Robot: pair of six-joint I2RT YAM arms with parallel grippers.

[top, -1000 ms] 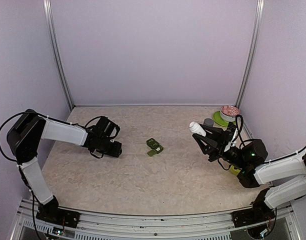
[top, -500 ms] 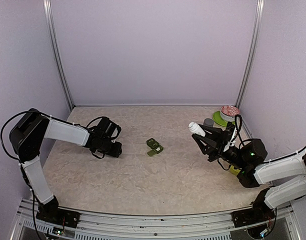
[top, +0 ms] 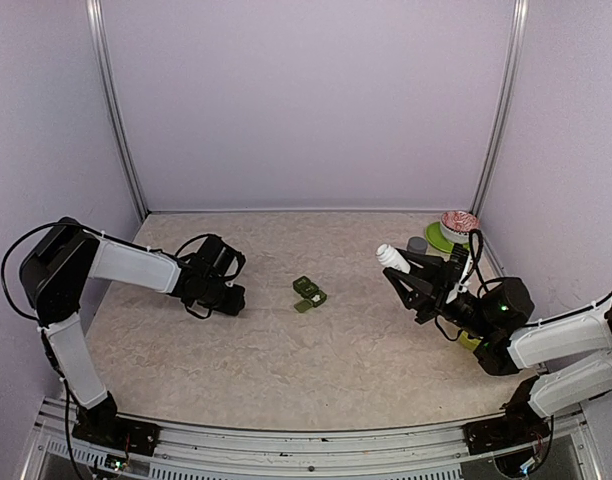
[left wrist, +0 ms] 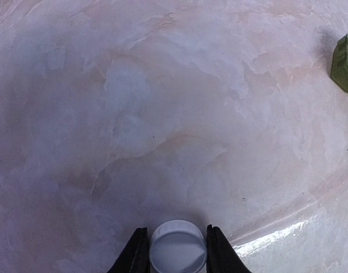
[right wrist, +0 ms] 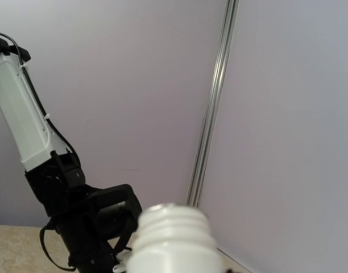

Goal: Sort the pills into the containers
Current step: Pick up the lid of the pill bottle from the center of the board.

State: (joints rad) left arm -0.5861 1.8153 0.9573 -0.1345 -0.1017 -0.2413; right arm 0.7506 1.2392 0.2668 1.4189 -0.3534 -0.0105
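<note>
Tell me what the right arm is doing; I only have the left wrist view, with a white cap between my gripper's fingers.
Observer: In the top view the right gripper is shut on a white bottle, held above the table.
Operator: Is that bottle capped?
Observer: No. The right wrist view shows its threaded neck bare, with no cap on it.
Operator: And what sits at my right edge?
Observer: One of a cluster of small green boxes lying mid-table, between the two arms.
</note>
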